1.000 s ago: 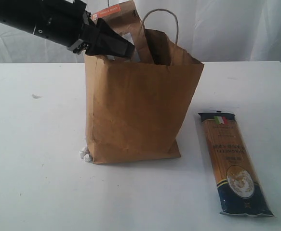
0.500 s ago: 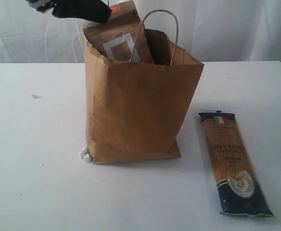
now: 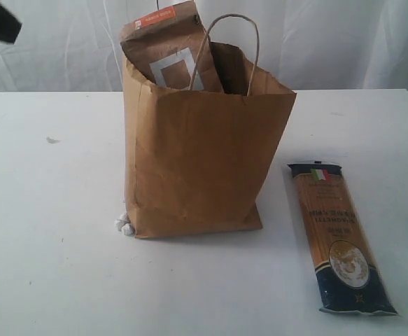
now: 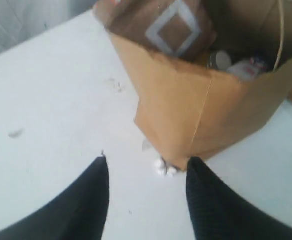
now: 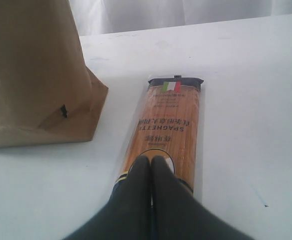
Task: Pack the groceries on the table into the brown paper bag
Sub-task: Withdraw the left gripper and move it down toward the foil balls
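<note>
Left gripper (image 4: pixel 148 161): one, jaws wide apart, empty, above the table (image 3: pixel 50 210).
Right gripper (image 5: pixel 147 160): one, fingers pressed together, empty, in front of the pasta pack (image 3: pixel 340 234).
Pasta pack: one, flat on the table, right of the bag.
Paper bag (image 3: pixel 204 161): one, upright.
Pouch (image 3: pixel 169 49): one, standing in the bag.

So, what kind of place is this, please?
Probably a robot test setup, not a shop: a white table, a white curtain behind it, and a brown paper bag with a long pasta pack beside it.

A white curtain (image 3: pixel 329 42) is hanging in soft vertical folds across the whole background. A few small white lumps (image 3: pixel 123 226) are lying bunched together, touching one another.
</note>
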You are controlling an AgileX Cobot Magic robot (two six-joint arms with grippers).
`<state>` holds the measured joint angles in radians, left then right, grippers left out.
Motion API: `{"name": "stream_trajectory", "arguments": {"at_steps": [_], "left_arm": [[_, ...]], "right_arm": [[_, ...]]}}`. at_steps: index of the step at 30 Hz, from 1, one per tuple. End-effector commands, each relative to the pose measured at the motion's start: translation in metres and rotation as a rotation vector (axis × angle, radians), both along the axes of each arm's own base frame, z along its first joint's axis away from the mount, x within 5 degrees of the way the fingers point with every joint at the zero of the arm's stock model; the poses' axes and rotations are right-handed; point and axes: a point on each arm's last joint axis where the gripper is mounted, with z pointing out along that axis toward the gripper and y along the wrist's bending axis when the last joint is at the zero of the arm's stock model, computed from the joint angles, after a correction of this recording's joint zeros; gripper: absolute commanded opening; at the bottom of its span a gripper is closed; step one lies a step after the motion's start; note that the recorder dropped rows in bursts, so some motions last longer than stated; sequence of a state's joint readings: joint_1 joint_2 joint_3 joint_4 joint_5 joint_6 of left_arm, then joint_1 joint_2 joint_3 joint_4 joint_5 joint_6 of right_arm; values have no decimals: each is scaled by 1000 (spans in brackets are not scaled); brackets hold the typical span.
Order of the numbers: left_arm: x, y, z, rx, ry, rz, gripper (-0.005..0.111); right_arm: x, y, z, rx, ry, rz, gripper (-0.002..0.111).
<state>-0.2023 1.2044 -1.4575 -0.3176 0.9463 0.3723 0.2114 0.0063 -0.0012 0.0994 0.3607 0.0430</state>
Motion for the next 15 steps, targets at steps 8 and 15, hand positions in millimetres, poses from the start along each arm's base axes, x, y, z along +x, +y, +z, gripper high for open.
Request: {"name": "stream_trajectory", "arguments": {"at_steps": [8, 15], "left_arm": [[-14, 0, -143, 37, 385, -3, 62], [-12, -19, -202, -117, 323, -123, 70]], "right_arm": [[0, 0, 1, 8, -18, -8, 0], [0, 0, 1, 8, -18, -8, 0]]}}
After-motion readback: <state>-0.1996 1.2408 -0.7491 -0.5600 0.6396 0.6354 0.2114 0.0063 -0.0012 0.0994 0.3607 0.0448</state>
